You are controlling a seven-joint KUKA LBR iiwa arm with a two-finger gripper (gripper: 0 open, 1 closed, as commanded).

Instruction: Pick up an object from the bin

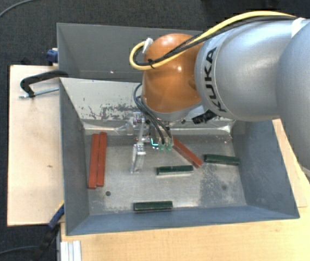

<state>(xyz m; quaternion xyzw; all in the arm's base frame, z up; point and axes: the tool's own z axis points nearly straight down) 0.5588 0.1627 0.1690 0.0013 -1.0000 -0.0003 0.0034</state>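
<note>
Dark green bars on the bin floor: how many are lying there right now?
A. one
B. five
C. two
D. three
D: three dark green bars lie apart from one another, one at the bottom of the view, one mid-floor and one toward the right.

The orange cover (pixel 168 75) and the arm (pixel 253 69), itself cut off at the right edge, hide the top of the claw (pixel 148 152) and the bin's (pixel 73 162) back floor. A red stick (pixel 190 154) runs under the claw, its upper end hidden. A dark speck (pixel 107 193) on the floor is too small to tell.
</note>
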